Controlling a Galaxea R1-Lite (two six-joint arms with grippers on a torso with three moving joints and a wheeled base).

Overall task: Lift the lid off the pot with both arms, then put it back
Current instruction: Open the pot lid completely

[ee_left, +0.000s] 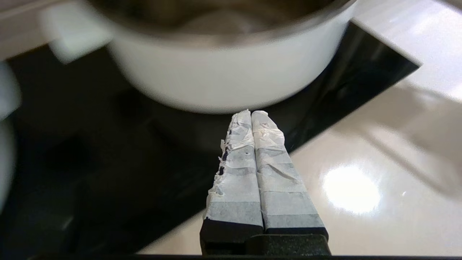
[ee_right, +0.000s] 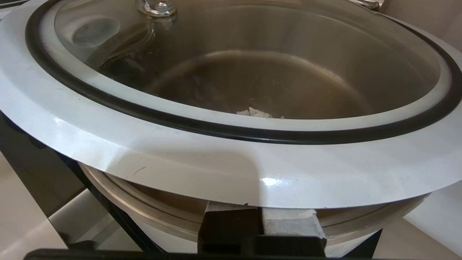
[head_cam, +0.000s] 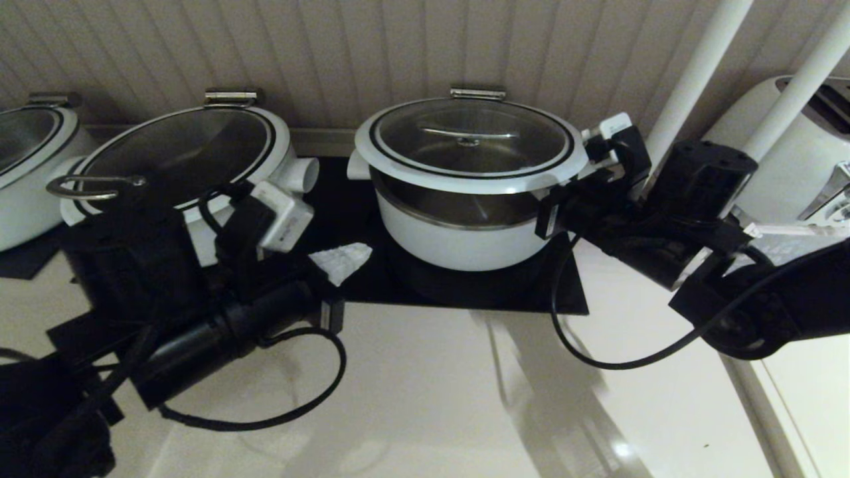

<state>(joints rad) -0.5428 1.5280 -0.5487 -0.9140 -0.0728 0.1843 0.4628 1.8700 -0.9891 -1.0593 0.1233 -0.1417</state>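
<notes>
The round white pot (head_cam: 458,242) stands on a black mat, close to the back wall. Its glass lid (head_cam: 471,143), with a white rim and a steel bar handle, sits raised above the pot, and the steel inner bowl shows under it. My right gripper (head_cam: 561,199) is shut and reaches under the lid's right rim (ee_right: 216,162). Its fingers (ee_right: 288,224) pass beneath the rim, with their tips (ee_right: 259,113) seen through the glass. My left gripper (head_cam: 345,259) is shut and empty. It hovers over the mat, left of the pot and apart from it (ee_left: 251,113).
A wider oval pot (head_cam: 186,146) with a loop-handled lid stands to the left behind my left arm, and another pot (head_cam: 26,153) is at the far left. A white toaster (head_cam: 797,153) and two white poles (head_cam: 697,73) are at the right. The black mat (head_cam: 505,292) lies on a pale glossy counter.
</notes>
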